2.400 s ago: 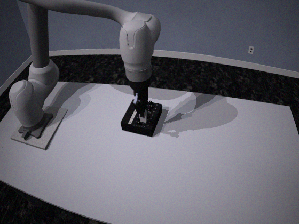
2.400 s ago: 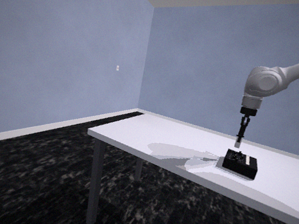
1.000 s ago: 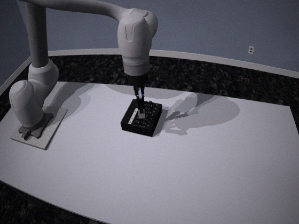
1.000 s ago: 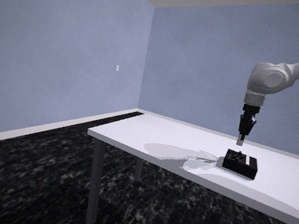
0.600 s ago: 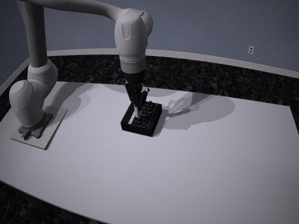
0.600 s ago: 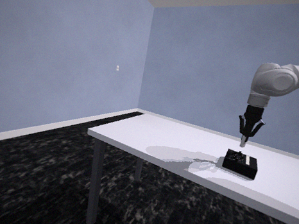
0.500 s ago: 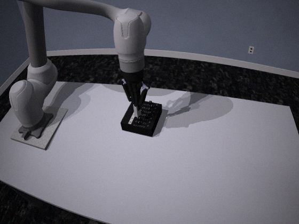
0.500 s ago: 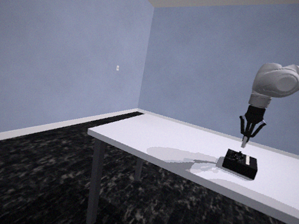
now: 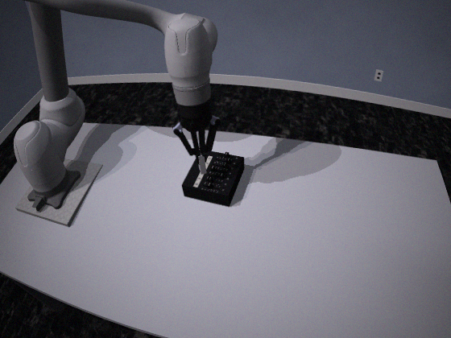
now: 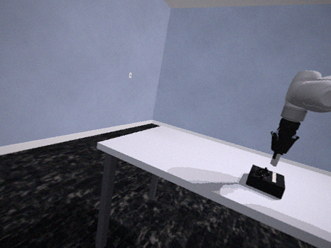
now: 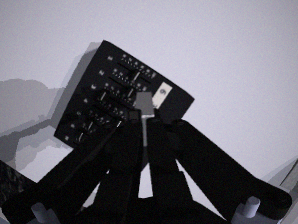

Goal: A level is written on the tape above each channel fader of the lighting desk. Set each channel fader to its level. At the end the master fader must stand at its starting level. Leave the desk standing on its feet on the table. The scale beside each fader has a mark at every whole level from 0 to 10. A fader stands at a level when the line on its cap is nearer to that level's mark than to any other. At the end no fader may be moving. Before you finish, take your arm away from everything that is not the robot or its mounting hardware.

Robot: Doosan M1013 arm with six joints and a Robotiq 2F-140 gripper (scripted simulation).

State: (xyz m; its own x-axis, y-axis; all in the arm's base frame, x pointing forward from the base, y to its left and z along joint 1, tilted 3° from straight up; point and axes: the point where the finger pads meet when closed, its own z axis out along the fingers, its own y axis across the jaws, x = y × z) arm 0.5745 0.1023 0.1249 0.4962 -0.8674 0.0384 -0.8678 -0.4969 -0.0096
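- Lighting desk: a small black box standing flat on the white table, roughly midway along the table and close to its back edge in the top view. In the exterior view it sits near the table's front edge.
- Desk face: rows of faders with caps and scale marks; cap positions are too small to read. A strip of pale tape runs along one edge of the face, seen at the near end in the wrist view. The written levels are not legible.
- Gripper: clenched fully, fingers pressed together with nothing between them. The pale fingertips point down at the tape end of the desk; the exterior view shows a gap between the tips and the desk top.
- Arm: the grey wrist housing hangs above the desk, tilted.
- Base plate: a grey square at the table's left end, well apart from the desk.
- Surroundings: blue walls, a wall socket, dark speckled floor.
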